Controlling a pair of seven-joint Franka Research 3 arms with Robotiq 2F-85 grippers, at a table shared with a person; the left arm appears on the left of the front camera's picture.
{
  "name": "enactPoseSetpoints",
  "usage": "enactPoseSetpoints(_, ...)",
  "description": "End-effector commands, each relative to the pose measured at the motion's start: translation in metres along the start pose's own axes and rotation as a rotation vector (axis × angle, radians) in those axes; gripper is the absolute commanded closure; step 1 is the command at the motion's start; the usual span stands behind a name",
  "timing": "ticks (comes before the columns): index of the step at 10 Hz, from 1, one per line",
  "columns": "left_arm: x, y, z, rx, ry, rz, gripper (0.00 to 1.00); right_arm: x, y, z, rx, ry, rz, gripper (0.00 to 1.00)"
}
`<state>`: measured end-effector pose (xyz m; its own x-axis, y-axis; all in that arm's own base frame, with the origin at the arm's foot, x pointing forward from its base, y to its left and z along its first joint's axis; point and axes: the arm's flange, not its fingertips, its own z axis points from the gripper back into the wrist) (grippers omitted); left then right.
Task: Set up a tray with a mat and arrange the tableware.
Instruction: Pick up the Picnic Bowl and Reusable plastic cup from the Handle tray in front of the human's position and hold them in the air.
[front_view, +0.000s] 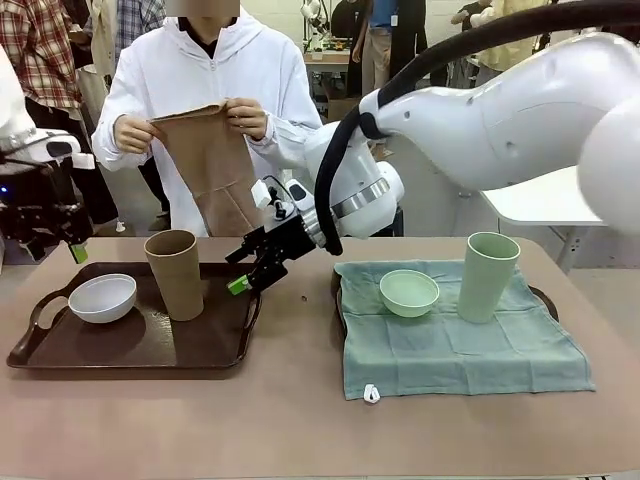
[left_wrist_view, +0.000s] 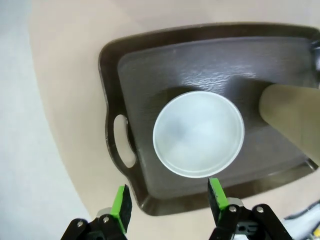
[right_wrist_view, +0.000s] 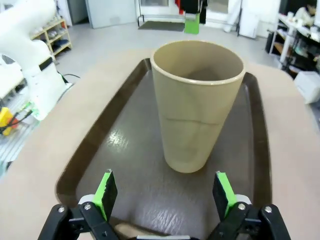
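Far left, above tray's end: L jaws spread wide, nothing held, white bowl (front_view: 102, 297) below them.
Brown tray (front_view: 40, 352): carries white bowl & tan tumbler (front_view: 175, 272), upright, side by side.
Tray's right rim: R jaws spread, empty, aimed at tan tumbler, not touching.
Behind, centre: person (front_view: 215, 80) holds up brown mat (front_view: 205, 160).
Right: green mat (front_view: 460, 345) over 2nd tray (front_view: 546, 298); mint bowl (front_view: 409, 292) & mint tumbler (front_view: 488, 275) on it.

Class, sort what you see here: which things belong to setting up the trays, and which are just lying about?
Job: brown tray, white bowl, tan tumbler, brown mat held by the person, green mat, mint bowl, mint tumbler.
Lying about: small white object at the green mat's front edge; white side table behind.
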<state>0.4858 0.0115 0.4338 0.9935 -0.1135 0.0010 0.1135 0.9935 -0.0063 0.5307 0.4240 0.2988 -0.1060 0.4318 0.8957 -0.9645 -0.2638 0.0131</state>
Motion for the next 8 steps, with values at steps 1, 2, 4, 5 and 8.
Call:
enactPoseSetpoints(1,-0.002,0.003,-0.016,0.049,0.000,0.046,0.19,-0.002,-0.017,-0.017,-0.010,-0.027,0.059,0.00)
enactPoseSetpoints(2,-0.003,0.007,-0.024,0.022,-0.003,0.051,0.19,-0.001,-0.021,-0.023,-0.027,-0.029,0.055,0.00)
enactPoseSetpoints(4,-0.003,0.015,-0.038,-0.009,-0.001,0.060,0.19,0.002,-0.028,-0.035,-0.045,-0.052,0.061,0.00)
enactPoseSetpoints(5,-0.003,0.016,-0.044,-0.032,-0.002,0.053,0.19,0.004,-0.031,-0.041,-0.041,-0.061,0.057,0.00)
enactPoseSetpoints(8,-0.004,0.011,-0.051,-0.068,0.007,0.045,0.19,0.006,-0.033,-0.062,-0.036,-0.040,-0.009,0.00)
